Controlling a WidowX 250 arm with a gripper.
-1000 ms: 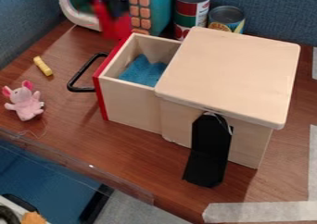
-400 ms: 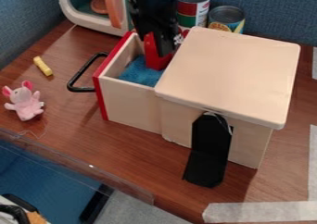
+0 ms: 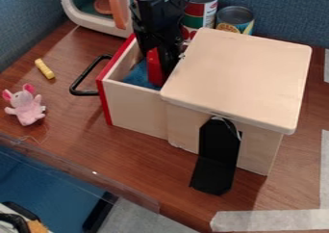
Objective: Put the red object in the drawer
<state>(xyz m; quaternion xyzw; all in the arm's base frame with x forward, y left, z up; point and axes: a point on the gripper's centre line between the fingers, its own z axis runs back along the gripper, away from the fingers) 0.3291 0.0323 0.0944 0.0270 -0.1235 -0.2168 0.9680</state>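
A brown table [image 3: 128, 155] sits in front of a blue wall [image 3: 283, 10]. On the table is a big wooden box [image 3: 237, 78]. Its drawer [image 3: 135, 107] is pulled out, with a red front. White tape [image 3: 270, 220] is stuck down at the lower right. At the upper left is a toy with a white rim [image 3: 96, 27]. The black gripper [image 3: 160, 67] points down into the drawer. Its jaws are pinching the red object. A black flap [image 3: 215, 164] hangs down the side of the box and lies on the table. Behind the box are two cans, a taller can [image 3: 210, 16] and a shorter can [image 3: 235, 20]. A pink toy mouse [image 3: 27, 108] is at the left. Blue cloth [image 3: 136, 77] lies in the drawer. A black handle [image 3: 82, 78] sticks out from the red front. The red object [image 3: 154, 69] is upright inside the drawer, by the cloth. The smallest thing is a yellow stick [image 3: 44, 69], near the mouse.
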